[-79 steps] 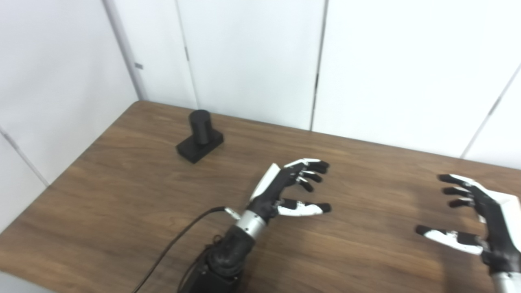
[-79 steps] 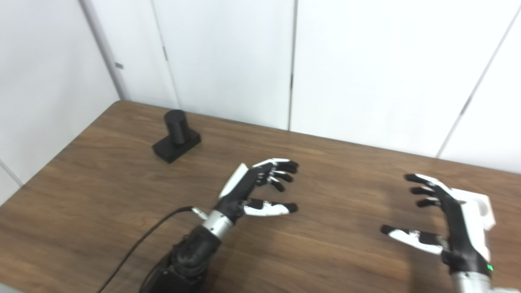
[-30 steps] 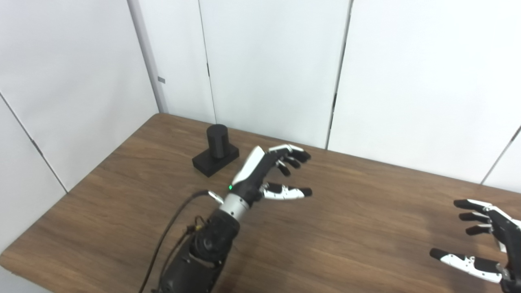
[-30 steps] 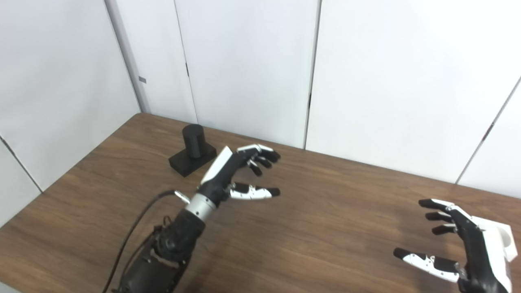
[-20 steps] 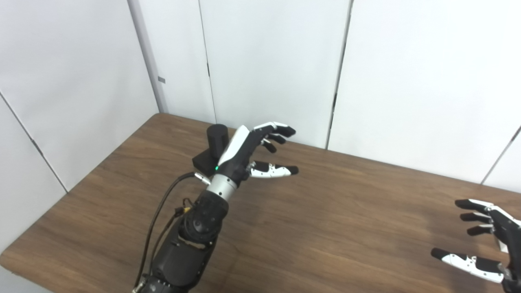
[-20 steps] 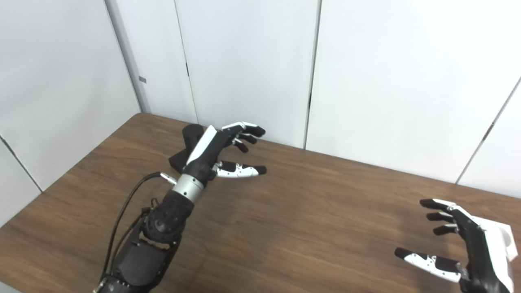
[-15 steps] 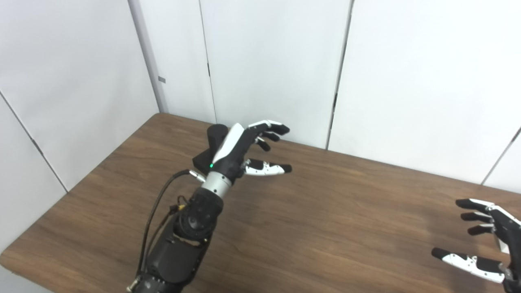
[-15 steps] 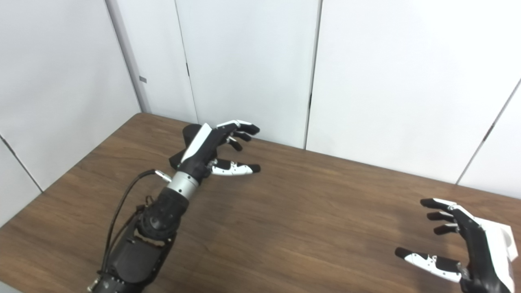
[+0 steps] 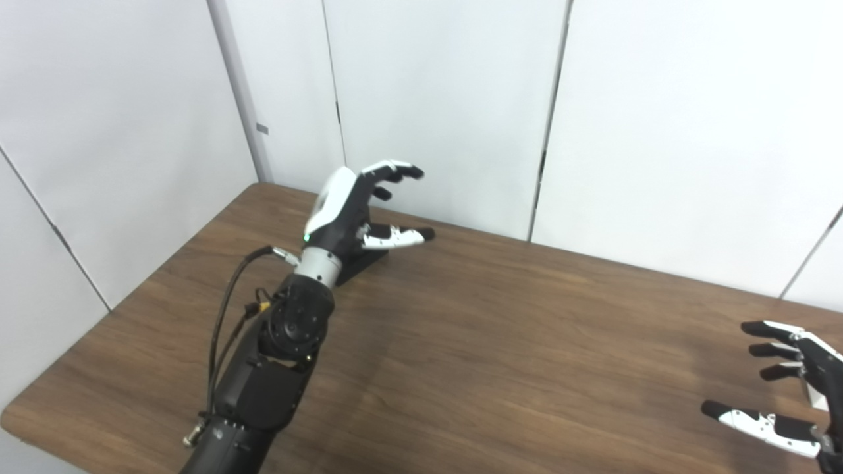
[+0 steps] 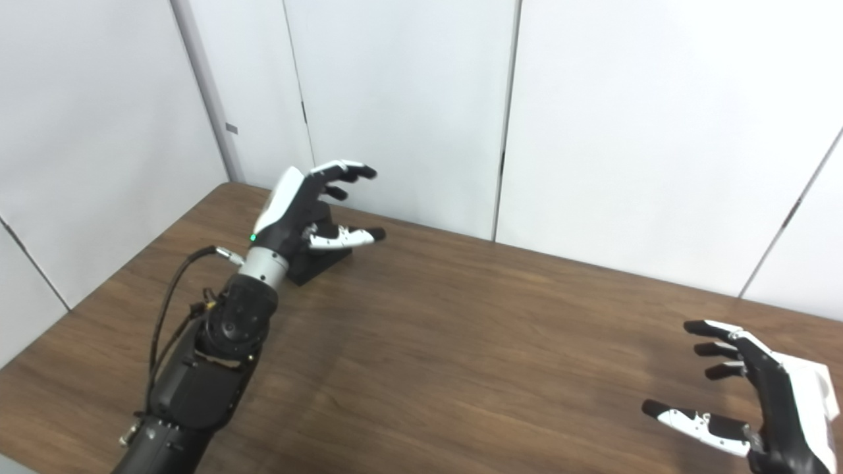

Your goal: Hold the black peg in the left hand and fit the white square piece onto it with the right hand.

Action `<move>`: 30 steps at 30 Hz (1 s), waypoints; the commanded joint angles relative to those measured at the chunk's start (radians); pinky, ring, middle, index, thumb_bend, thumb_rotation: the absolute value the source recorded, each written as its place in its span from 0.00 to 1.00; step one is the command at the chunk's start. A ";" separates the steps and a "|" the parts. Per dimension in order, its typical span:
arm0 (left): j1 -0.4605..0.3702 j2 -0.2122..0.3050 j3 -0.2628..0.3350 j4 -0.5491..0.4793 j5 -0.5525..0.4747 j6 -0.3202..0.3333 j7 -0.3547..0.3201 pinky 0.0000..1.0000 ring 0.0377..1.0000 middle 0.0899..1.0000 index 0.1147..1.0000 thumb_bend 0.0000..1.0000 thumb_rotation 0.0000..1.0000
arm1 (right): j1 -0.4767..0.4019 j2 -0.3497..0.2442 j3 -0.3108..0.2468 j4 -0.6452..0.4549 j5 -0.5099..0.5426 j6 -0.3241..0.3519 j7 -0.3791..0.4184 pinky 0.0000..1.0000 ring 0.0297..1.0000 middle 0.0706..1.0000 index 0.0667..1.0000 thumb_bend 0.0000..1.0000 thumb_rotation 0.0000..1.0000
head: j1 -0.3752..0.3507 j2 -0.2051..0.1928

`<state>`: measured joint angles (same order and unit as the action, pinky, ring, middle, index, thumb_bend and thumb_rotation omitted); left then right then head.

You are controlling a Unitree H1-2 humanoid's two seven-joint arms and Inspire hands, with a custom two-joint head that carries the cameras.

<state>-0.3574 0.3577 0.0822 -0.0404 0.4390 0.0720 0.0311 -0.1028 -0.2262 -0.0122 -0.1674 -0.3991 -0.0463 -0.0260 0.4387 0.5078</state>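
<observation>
The black peg, a cylinder on a rectangular base, stands at the table's far left. Only its base (image 9: 361,259) shows, and it also shows in the right eye view (image 10: 317,263). My left hand (image 9: 355,207) is raised in front of the cylinder and hides it. The hand is open with fingers spread, and I cannot tell whether it touches the peg. My right hand (image 10: 751,401) is open at the near right, low over the table. The white square piece (image 10: 816,388) lies just right of it, partly hidden by the hand.
The brown wooden table (image 9: 494,342) runs to white wall panels at the back and left. A black cable (image 9: 227,316) loops beside my left forearm. The table's left edge is close to the peg.
My left hand has moved up and to the far left, from beside the peg to in front of it, hiding the cylinder. My right hand has stayed put.
</observation>
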 commanded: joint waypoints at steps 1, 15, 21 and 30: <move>-0.059 0.037 0.005 -0.006 0.048 0.000 0.035 0.62 0.83 0.83 0.68 0.84 0.14 | -0.026 -0.014 -0.012 -0.040 0.008 -0.008 -0.004 0.52 0.64 0.71 0.65 0.67 0.00 | -0.001 0.002; -0.073 0.094 -0.026 0.092 0.253 0.069 0.129 0.93 0.99 0.97 0.79 0.96 0.32 | -0.025 -0.013 -0.012 -0.048 0.010 -0.004 -0.001 0.52 0.65 0.71 0.65 0.67 0.00 | 0.000 0.002; -0.080 0.096 -0.031 0.138 0.303 0.133 0.163 1.00 1.00 0.96 0.76 0.98 0.35 | -0.022 -0.013 -0.011 -0.060 0.008 0.003 0.003 0.52 0.65 0.71 0.65 0.67 0.00 | 0.002 0.006; -0.098 0.132 -0.059 0.208 0.345 0.225 0.142 1.00 1.00 1.00 0.80 1.00 0.46 | -0.021 -0.012 -0.011 -0.068 0.007 0.011 0.004 0.52 0.64 0.71 0.65 0.67 0.00 | 0.004 0.010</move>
<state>-0.3998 0.4520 0.0279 0.1762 0.7585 0.2806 0.1615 -0.0982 -0.2264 -0.0136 -0.2011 -0.3977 -0.0272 -0.0186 0.4433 0.5169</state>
